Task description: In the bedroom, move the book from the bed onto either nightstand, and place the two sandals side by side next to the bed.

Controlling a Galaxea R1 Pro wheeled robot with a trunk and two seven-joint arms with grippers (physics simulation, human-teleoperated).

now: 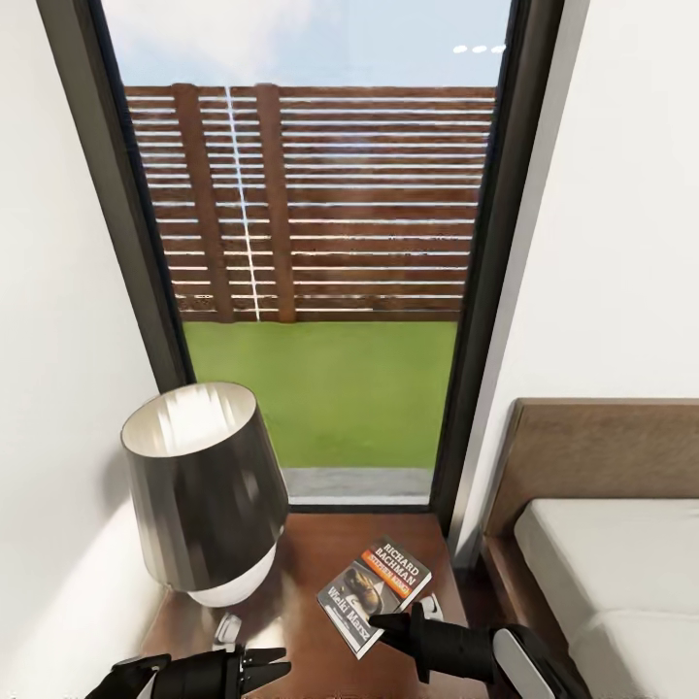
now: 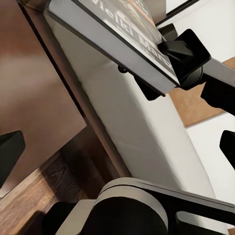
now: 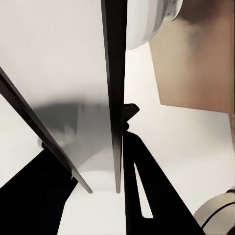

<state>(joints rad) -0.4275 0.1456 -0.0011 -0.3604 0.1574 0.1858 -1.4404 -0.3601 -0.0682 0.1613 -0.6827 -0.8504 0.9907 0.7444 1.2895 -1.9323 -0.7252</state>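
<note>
Holding the book point(image 1: 374, 594) cover up over the right front part of the nightstand point(image 1: 320, 544), clear of the lamp point(image 1: 204, 485) that is taking the left side. Gripping it by its near corner with the right end effector point(image 1: 385, 626), closed on the cover from above and below. Seen again from the left wrist camera, pinching the book point(image 2: 112, 34) between the two fingers of the right end effector point(image 2: 164, 73), one over and one under the pages. Probably keeping it a little off the wood for that reason, since the lower finger is needing room beneath; not yet laying it down, judging by that gap.

Reaching in low from the front right corner of the nightstand with the right arm point(image 1: 485, 655), forearm nearly level and pointing left toward the lamp's side, beside the bed point(image 1: 602, 544).

Waiting at the front left edge with the left end effector point(image 1: 280, 665), spread open and carrying nothing, aiming across toward the book, likely just staying out of the way of the set-down.
</note>
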